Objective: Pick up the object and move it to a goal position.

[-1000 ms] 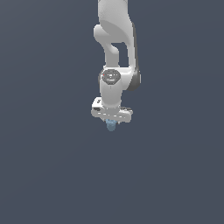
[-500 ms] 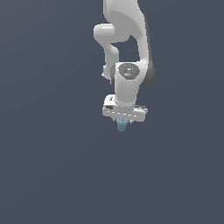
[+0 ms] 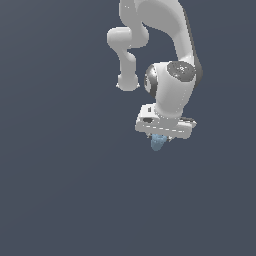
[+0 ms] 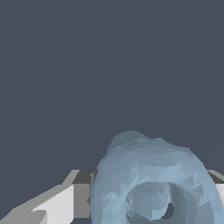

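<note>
Now end effector [image 3: 161, 140] shifted toward exterior view's right, apparently still clamped on pale-blue object [image 3: 158, 143].

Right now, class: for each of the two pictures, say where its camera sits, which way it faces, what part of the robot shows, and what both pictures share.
Exterior view: a camera off the arm, position not on record, facing the white arm against a plain dark grey backdrop; arm, wrist and pincer show.
Wrist view: a camera on the wrist, looking along the pincer; only its fingers show.
Shared: the pale-blue object, held in the pincer, which fills much of the wrist view.
</note>
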Motion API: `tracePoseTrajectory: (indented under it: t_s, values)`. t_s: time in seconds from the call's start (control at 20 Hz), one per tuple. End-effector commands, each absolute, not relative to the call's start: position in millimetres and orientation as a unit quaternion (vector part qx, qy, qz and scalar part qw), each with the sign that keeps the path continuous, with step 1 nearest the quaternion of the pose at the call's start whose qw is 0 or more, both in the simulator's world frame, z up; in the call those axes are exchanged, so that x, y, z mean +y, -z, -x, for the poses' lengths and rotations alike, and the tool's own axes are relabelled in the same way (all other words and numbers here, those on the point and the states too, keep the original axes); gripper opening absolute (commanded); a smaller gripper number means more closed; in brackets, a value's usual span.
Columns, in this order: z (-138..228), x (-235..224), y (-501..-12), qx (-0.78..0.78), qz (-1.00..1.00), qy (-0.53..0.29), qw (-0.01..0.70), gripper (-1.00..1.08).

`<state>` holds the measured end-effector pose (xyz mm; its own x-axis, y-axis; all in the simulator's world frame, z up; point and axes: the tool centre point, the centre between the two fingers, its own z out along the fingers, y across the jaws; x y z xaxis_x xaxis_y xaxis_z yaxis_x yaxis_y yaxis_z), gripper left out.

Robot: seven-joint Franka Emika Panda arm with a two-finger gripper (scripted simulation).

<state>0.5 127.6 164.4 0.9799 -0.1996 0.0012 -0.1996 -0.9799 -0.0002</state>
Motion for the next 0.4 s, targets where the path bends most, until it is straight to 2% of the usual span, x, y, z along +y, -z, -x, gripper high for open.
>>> tracePoseTrajectory:
  t_s: [0.0, 0.35]
  values:
    - [-4.7, 137.5, -170.5, 0.101, 0.995, 0.000, 0.000, -1.00]
    - [-9.5, 146.4, -175.4, 0.101, 0.995, 0.000, 0.000, -1.00]
